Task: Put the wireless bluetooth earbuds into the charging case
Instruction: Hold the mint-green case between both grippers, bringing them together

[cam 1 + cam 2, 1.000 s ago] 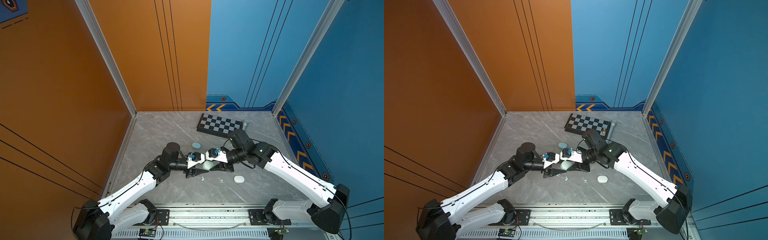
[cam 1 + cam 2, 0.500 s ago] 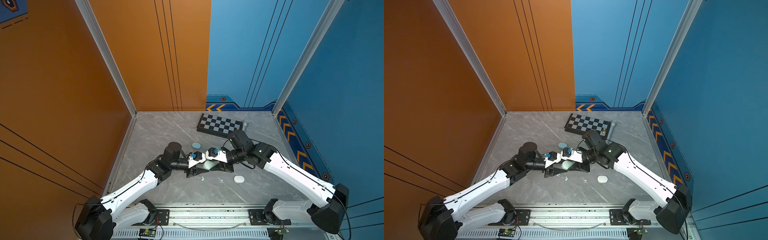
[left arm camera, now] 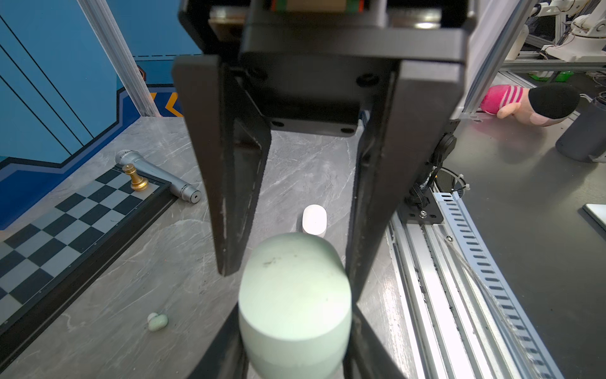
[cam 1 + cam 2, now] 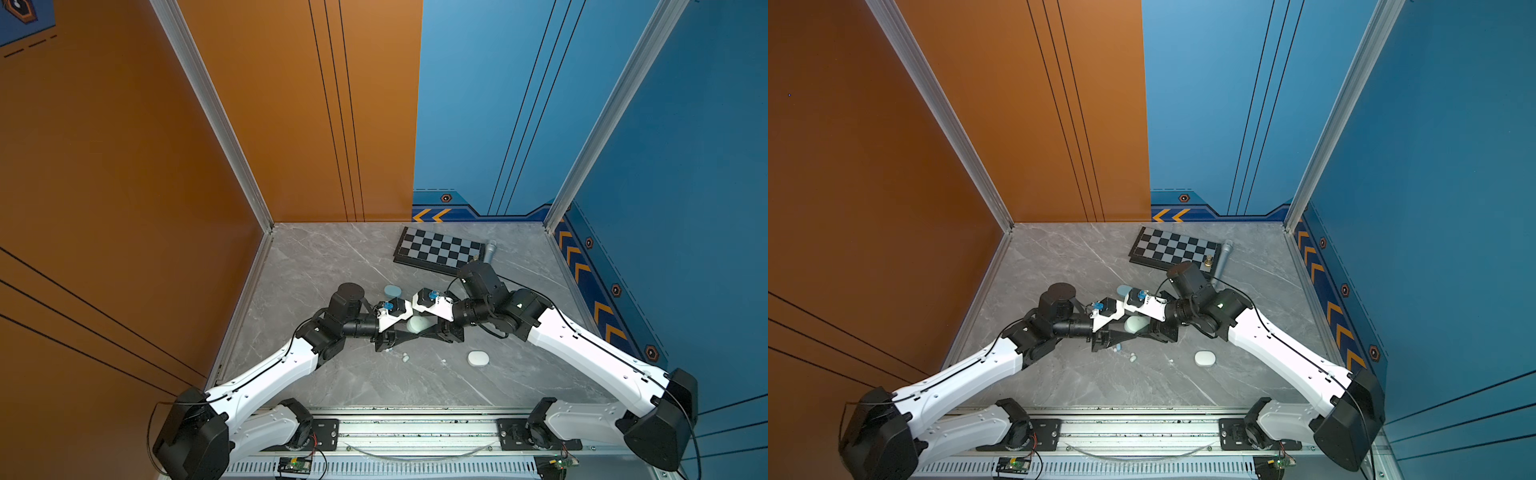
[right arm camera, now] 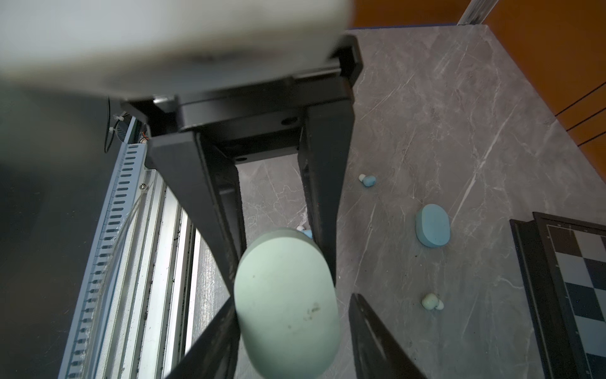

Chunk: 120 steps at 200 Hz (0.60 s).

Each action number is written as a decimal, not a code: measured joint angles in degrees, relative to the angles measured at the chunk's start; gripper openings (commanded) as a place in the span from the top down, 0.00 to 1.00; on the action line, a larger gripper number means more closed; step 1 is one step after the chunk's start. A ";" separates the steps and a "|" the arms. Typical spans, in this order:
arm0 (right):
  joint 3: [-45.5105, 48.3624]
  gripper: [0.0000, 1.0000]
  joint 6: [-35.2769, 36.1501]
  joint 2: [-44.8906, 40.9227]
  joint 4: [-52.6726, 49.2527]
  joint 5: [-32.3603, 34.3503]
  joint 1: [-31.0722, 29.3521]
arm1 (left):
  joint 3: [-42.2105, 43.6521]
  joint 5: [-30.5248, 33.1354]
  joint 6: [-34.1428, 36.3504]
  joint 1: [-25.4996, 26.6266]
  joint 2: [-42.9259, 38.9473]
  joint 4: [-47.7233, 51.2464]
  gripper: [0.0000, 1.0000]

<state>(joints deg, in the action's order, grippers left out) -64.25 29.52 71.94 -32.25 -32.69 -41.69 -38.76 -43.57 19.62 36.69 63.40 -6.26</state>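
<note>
Fingers of the right end effector (image 5: 293,297) have just spread apart. One finger now stands clear of the pale green case (image 4: 417,324), so this end effector has let go. The left end effector (image 3: 295,306) has not changed. It stays clamped on the same case and holds it between the two arms, well above the bench (image 4: 332,266). So the case now sits with the left arm alone. Its lid looks shut. The earbuds are not in it yet. A green earbud (image 5: 431,302) and a blue earbud (image 5: 369,180) lie on the bench, well apart. The right arm is likely free now to lift the lid or fetch a bud.
</note>
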 measured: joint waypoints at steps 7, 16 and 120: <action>0.28 0.44 -0.28 -0.20 0.44 -0.02 0.15 | 0.00 0.11 -0.13 0.00 0.00 -0.15 1.00; 0.52 0.44 -0.72 -0.35 0.85 0.00 0.20 | 0.00 0.13 -0.15 -0.04 0.00 -0.22 1.00; 1.88 0.43 -5.46 -1.51 4.07 -2.32 3.04 | -0.04 1.60 -1.11 -0.28 0.09 -3.72 1.00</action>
<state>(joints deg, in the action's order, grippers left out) -62.37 24.05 70.43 -28.18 -35.00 -38.65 -38.81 -41.98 18.50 36.40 63.48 -9.98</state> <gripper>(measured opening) 0.574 0.416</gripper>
